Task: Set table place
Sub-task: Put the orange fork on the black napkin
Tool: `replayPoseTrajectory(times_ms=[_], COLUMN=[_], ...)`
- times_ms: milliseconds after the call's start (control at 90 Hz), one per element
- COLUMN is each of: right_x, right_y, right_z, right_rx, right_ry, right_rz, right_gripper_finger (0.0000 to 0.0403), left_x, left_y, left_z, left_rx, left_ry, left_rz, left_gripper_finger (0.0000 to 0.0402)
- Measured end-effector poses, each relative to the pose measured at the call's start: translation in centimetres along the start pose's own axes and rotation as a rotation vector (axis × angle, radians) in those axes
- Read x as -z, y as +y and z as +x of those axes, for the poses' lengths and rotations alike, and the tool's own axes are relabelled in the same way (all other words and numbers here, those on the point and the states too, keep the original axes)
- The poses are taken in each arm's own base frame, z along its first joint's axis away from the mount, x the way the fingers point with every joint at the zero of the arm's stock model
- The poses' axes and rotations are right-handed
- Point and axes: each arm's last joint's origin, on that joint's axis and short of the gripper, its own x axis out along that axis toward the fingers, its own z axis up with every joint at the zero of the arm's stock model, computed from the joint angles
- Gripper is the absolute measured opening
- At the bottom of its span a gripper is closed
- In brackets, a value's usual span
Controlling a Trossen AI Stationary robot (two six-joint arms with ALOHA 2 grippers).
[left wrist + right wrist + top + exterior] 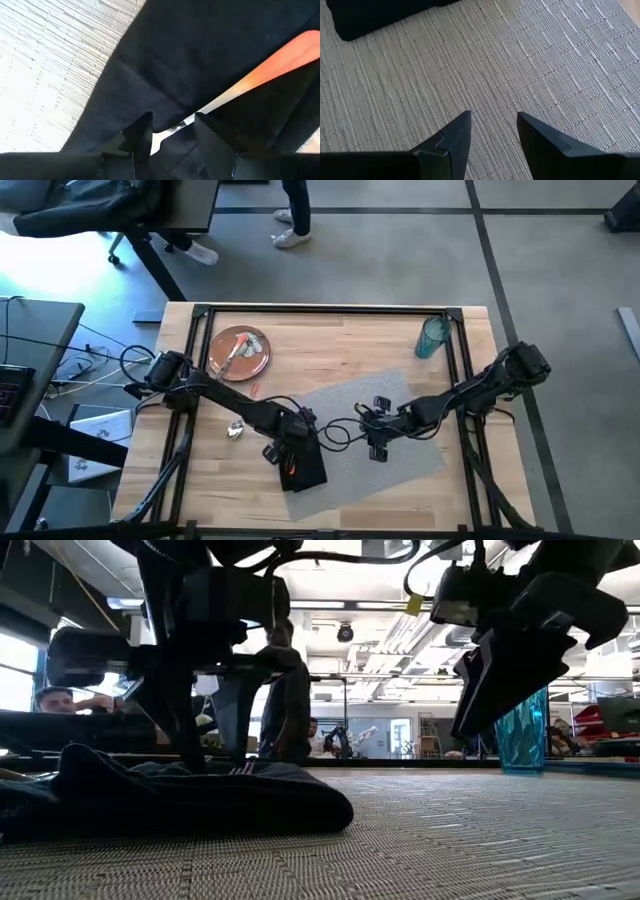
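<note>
Plate (240, 352) sits at the table's (330, 340) far left. Left gripper (172, 132) hovers low over the black napkin (303, 468) on the placemat (400, 460), jaws open astride an orange-handled utensil (270, 67). Right gripper (492, 132) hangs open over bare placemat weave; the tumbler (432, 337) stands far right.
</note>
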Motion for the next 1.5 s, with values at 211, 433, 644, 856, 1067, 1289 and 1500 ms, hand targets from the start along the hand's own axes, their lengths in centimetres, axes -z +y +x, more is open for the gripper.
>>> replayPoseTrajectory(times_ms=[211, 433, 644, 856, 1067, 1289, 1500], right_x=[0.0, 0.0, 0.0, 0.0, 0.0, 0.0, 0.0], right_y=[0.0, 0.0, 0.0, 0.0, 0.0, 0.0, 0.0], right_z=[0.0, 0.0, 0.0, 0.0, 0.0, 0.0, 0.0], right_rx=[-0.001, 0.0, 0.0, -0.002, -0.002, -0.002, -0.001], right_ry=[-0.001, 0.0, -0.001, -0.003, -0.003, -0.003, -0.001], right_rz=[0.004, 0.008, 0.011, 0.01, 0.008, 0.008, 0.007], right_gripper_finger=[0.0146, 0.0146, 0.0146, 0.0146, 0.0146, 0.0146, 0.0146], left_x=[-0.6, -0.3, 0.1, 0.7, 0.4, 0.4, 0.3], left_y=[0.0, 0.0, -0.2, -0.6, -0.5, -0.5, -0.8], left_z=[-0.7, -0.8, -0.2, 0.7, 0.6, 0.6, 0.5], left_rx=[-0.02, -0.021, -0.002, -0.007, -0.017, -0.013, -0.011], left_ry=[-0.011, 0.027, 0.011, -0.001, -0.02, -0.015, -0.014], left_rz=[0.032, 0.097, 0.154, 0.17, 0.135, 0.127, 0.134], left_gripper_finger=[0.012, 0.0115, 0.0115, 0.0115, 0.0115, 0.0102, 0.0061])
